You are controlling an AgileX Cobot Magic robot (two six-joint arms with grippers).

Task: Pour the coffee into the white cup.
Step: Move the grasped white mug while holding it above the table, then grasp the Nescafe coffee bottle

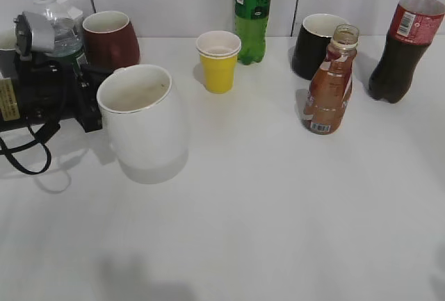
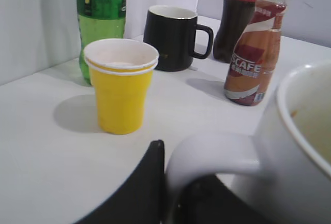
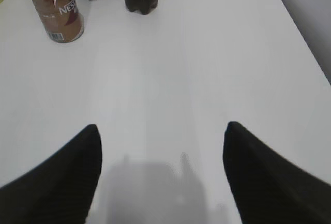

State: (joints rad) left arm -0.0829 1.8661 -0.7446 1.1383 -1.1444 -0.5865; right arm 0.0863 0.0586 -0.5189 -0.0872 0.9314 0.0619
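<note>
Left wrist view: "SCAFE" is read on the curvy clear bottle of brown coffee point(image 2: 256, 53), stood uncapped on the counter point(image 1: 278, 204). The large white ceramic mug point(image 1: 142, 117) is pinched at its handle by the left tool point(image 2: 173, 193); the right tool point(image 3: 160, 146) is spread.

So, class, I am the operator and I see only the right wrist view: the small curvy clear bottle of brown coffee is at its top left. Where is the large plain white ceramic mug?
Observer: The large plain white ceramic mug is at the table's left in the exterior view, and the left gripper is closed around its handle.
Operator: Is the coffee bottle's cap off?
Observer: Yes. In the exterior view the small curvy clear bottle of brown coffee has an open neck with no cap.
Operator: What stands between them?
Observer: A small yellow paper cup, set further back, in front of a green plastic soda bottle.
</note>
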